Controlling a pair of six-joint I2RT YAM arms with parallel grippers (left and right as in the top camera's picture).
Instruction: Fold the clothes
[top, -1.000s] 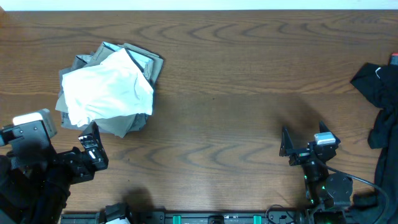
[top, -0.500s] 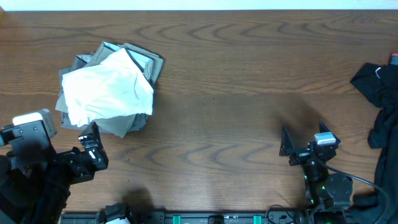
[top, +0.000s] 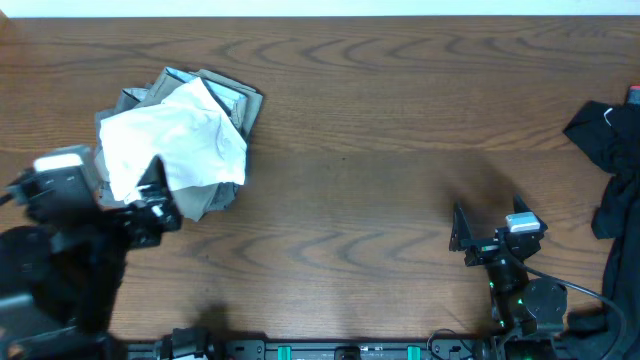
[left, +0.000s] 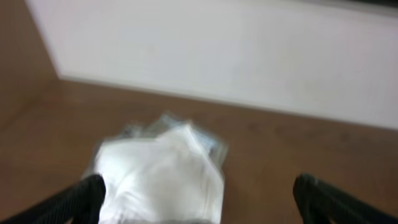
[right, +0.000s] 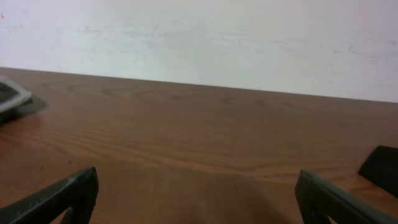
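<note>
Overhead top-down; wrist views low, forward.

A crumpled white cloth garment (top: 175, 150) lies loosely bunched on top of a stack of grey folded fabric pieces (top: 228, 97), the heap sitting at about 10 o'clock on the brown wooden surface (top: 380, 200). A rumpled black cloth garment (top: 612, 150) sprawls unfolded at 3 o'clock, running off the surface's edge, well apart from the heap.

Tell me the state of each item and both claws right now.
white garment: crumpled, lying atop the grey clothes.
grey clothes: loosely stacked beneath it.
black garment: bunched up at far right.
left claw: open, empty, facing the white garment.
right claw: open, empty, away from all clothes.
</note>
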